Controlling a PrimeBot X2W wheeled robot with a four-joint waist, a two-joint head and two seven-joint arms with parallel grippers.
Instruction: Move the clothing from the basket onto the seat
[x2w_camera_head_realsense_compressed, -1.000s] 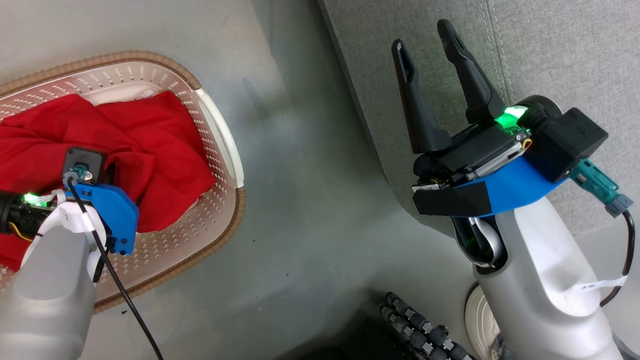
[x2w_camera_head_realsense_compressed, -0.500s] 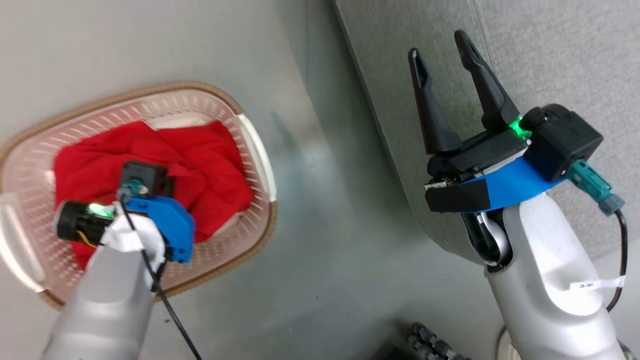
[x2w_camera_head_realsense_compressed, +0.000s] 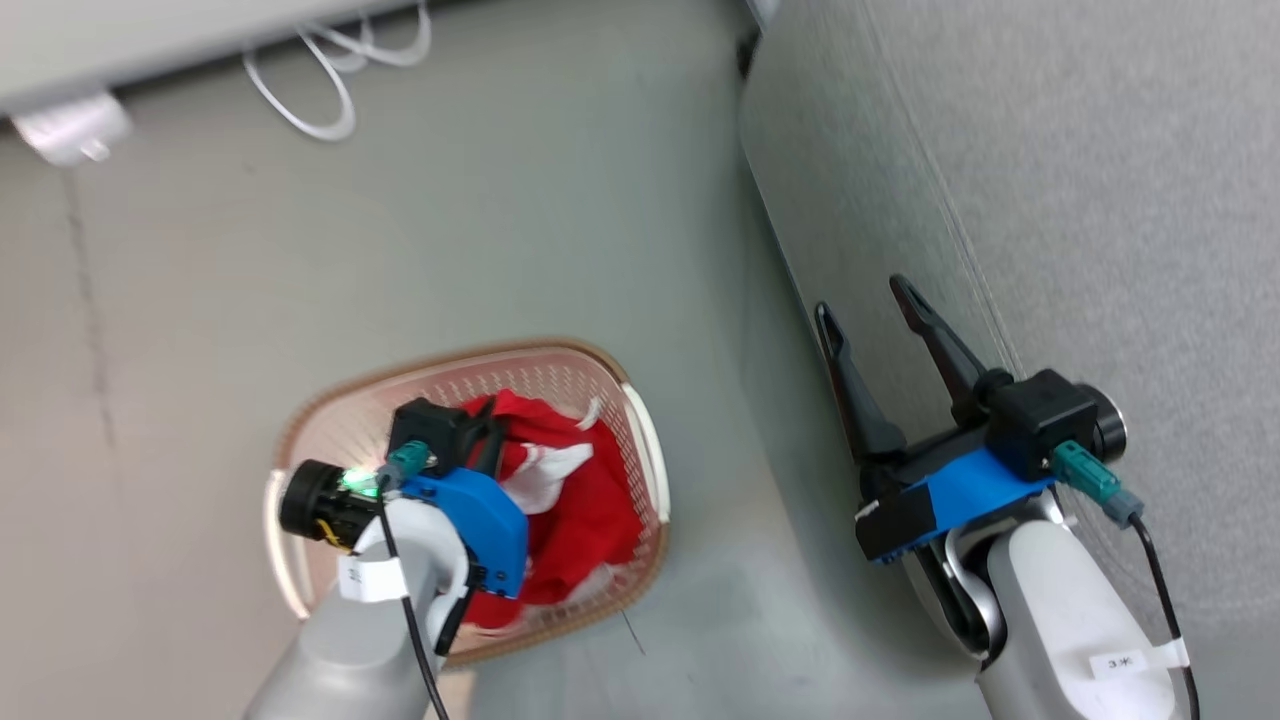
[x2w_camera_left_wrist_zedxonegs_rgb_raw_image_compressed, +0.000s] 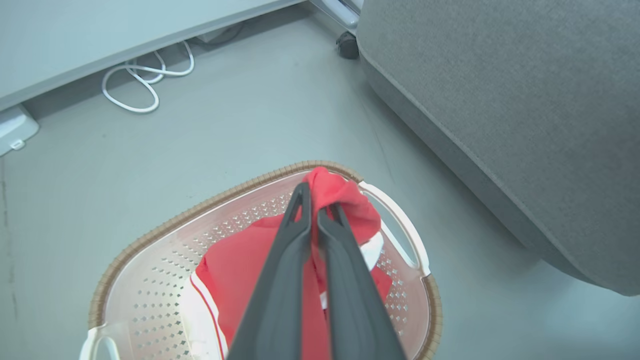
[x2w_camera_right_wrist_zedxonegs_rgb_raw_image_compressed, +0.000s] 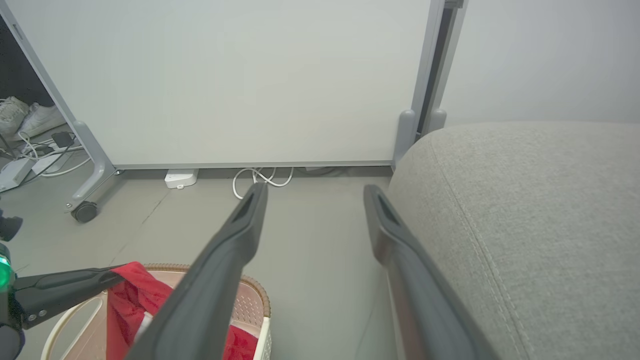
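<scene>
Left end effector (x2w_camera_left_wrist_zedxonegs_rgb_raw_image_compressed: 315, 200) clamps clothing (x2w_camera_left_wrist_zedxonegs_rgb_raw_image_compressed: 235, 270) over the basket (x2w_camera_left_wrist_zedxonegs_rgb_raw_image_compressed: 165, 227). Right end effector (x2w_camera_head_realsense_compressed: 860, 295), spread apart, hangs by the seat (x2w_camera_head_realsense_compressed: 1100, 200) beside the basket. A cord (x2w_camera_left_wrist_zedxonegs_rgb_raw_image_compressed: 148, 76) lies beyond.

Behind the right gripper (x2w_camera_head_realsense_compressed: 860, 297), a white forearm tag (x2w_camera_head_realsense_compressed: 1122, 662) reads "3" plus a blurred mark. The label (x2w_camera_head_realsense_compressed: 367, 578) behind the left gripper (x2w_camera_left_wrist_zedxonegs_rgb_raw_image_compressed: 312, 200) is illegible.

red clothing (x2w_camera_left_wrist_zedxonegs_rgb_raw_image_compressed: 345, 200) w/ white trim, one end raised, rest in cream basket (x2w_camera_left_wrist_zedxonegs_rgb_raw_image_compressed: 150, 270) near grey seat (x2w_camera_left_wrist_zedxonegs_rgb_raw_image_compressed: 500, 125).

Left hand (x2w_camera_left_wrist_zedxonegs_rgb_raw_image_compressed: 317, 200) is pinched closed; right hand (x2w_camera_right_wrist_zedxonegs_rgb_raw_image_compressed: 315, 189) stands spread wide, empty.
</scene>
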